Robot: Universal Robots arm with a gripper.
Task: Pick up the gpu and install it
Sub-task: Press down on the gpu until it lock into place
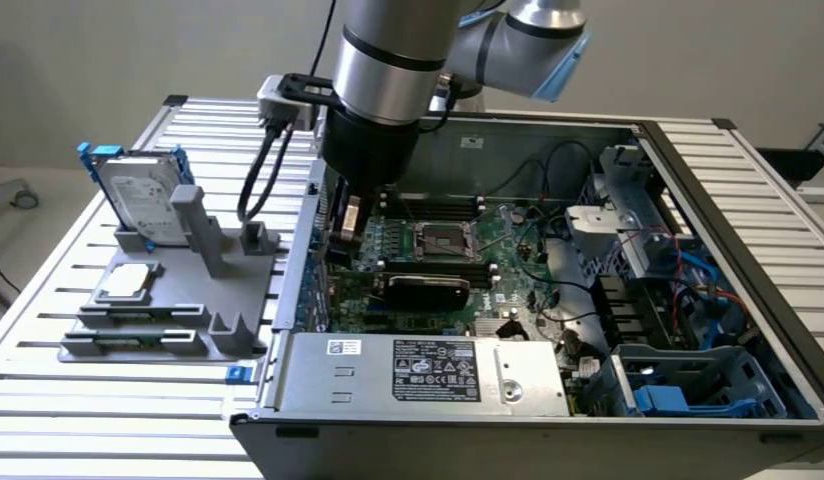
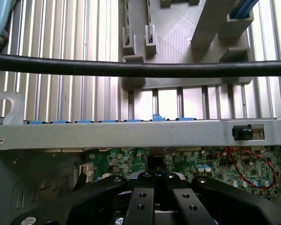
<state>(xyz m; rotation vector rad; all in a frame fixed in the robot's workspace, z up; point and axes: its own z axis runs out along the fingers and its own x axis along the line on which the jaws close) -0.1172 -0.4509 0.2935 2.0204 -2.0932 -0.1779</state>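
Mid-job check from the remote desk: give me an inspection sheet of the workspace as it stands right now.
Surface: slatted aluminium table, carrying the open computer case and a grey fixture tray.
Job's things: gpu with black shroud lies over the motherboard inside the case.
Clutter: hard drive with blue rails upright in the tray; CPU chip flat on the tray.
Grippers: gripper shut, down inside the case above the board; it holds nothing.
Cables: black cable loops from the wrist; red and black wires inside the case.
Surroundings: plain grey wall; part of another frame at the right edge, a stand and a cable at the left edge.
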